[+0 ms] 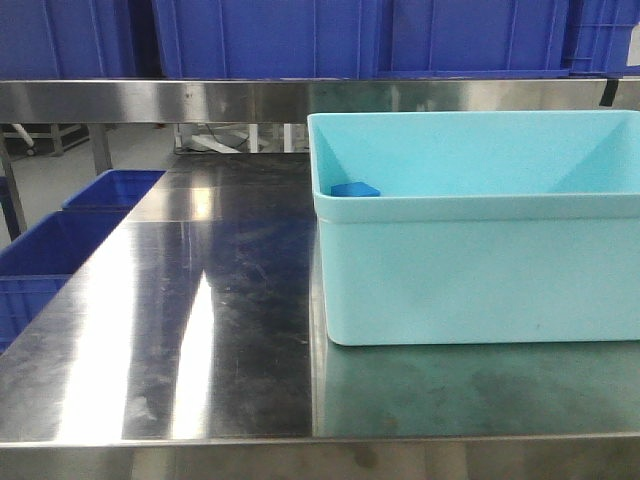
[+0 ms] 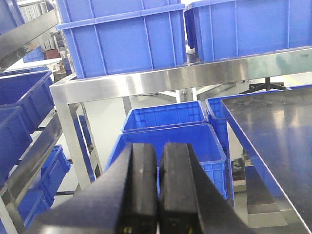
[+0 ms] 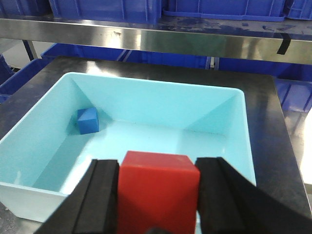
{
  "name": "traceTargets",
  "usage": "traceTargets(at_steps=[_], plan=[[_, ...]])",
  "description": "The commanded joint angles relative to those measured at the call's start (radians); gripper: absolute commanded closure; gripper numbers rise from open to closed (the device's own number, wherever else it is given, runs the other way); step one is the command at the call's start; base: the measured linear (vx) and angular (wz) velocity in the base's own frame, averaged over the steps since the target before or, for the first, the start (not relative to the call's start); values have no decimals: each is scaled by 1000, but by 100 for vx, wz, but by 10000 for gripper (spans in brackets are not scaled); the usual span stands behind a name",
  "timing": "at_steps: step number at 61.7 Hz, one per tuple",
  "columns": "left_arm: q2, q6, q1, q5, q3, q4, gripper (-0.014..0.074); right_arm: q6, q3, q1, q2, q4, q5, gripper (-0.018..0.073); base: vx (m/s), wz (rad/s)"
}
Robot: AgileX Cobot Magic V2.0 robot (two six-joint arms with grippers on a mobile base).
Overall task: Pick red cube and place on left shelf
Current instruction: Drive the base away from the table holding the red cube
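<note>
Front view: only the tabletop (image 1: 200, 330), a pale bin (image 1: 470, 270) and 1 blue cube (image 1: 355, 189) in its corner.

Left wrist: the left pincer (image 2: 158, 195) is closed on nothing, above blue crates (image 2: 165, 122).

Right wrist: the right pincer (image 3: 158, 192) grips the red cube (image 3: 156, 178) over the bin, its lower part cropped.

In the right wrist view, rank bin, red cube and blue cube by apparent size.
1. bin
2. red cube
3. blue cube
The red cube sits nearest the camera, so the cubes' true sizes may match.

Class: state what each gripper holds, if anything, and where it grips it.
Right gripper clamps the red cube by opposite side faces; left gripper holds nothing.
</note>
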State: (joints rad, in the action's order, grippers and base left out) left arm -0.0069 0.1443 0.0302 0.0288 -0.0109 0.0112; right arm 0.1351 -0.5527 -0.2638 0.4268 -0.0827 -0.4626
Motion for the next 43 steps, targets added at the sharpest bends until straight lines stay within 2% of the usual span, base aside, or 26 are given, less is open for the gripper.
traceTargets(at_steps=[1,43], plan=[[-15,1,-7,-90,-22,5,491,-7,-27,5,4,-4,84,502,0,0],[-15,1,-7,-90,-22,5,491,-7,-27,5,4,-4,84,502,0,0]])
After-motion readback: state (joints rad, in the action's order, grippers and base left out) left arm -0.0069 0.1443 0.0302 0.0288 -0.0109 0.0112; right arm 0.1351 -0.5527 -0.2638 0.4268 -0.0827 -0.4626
